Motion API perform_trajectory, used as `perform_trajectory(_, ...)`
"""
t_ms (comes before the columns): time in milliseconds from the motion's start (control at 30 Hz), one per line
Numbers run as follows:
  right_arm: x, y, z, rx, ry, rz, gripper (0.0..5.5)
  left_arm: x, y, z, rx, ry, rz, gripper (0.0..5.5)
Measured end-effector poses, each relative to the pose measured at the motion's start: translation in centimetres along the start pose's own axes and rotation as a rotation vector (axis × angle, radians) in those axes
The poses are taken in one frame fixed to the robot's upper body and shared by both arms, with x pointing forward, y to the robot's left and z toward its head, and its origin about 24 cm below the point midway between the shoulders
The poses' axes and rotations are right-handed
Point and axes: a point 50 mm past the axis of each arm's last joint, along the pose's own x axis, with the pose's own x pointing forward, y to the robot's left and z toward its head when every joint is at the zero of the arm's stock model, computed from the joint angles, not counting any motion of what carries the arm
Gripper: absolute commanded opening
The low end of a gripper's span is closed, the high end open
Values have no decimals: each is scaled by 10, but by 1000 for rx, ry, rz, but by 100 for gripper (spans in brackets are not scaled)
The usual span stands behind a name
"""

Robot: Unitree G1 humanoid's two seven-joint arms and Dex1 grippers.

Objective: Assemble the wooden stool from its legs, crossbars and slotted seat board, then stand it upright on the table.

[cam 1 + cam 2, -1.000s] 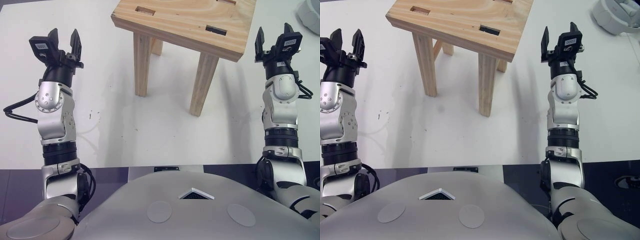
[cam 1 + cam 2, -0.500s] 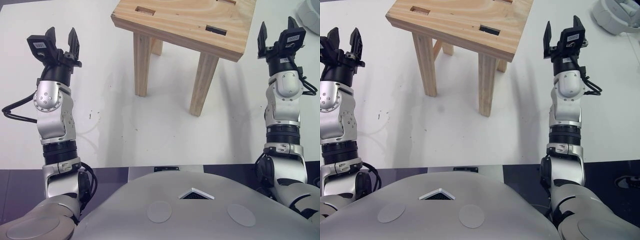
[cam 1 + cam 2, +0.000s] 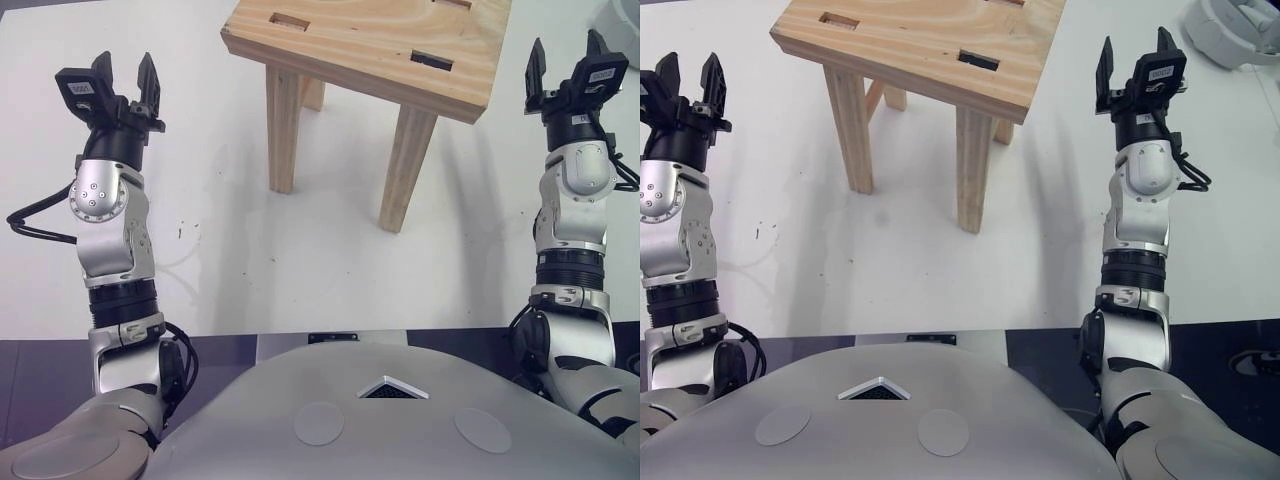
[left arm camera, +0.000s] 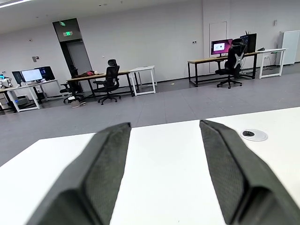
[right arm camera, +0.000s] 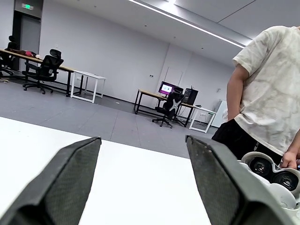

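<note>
Stool [image 3: 370,45] standing upright toward the tabletop's [image 3: 300,270] far edge; left gripper [image 3: 125,65] hanging partly open toward its left edge, right gripper [image 3: 566,45] partly open toward its right edge.

The stool's [image 3: 370,45] far seat edge and a far slot [image 3: 452,3] are cut off at the top of the eye views. The seat and the near legs hide most of the far legs [image 3: 895,97], and any crossbars underneath cannot be told. A white object [image 3: 1230,30] on the tabletop [image 3: 250,250] is cropped at the corner. The fingers of the left end effector [image 4: 165,125] and the right end effector [image 5: 143,139] are blurred and run off their wrist views' edges.
</note>
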Motion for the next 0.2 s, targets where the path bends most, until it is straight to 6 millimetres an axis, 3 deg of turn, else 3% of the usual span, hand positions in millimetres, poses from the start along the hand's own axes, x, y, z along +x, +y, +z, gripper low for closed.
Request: perform_trajectory(200,0,-1,-2,75,19,32,334,-4,0,-1,-8,1,23,269)
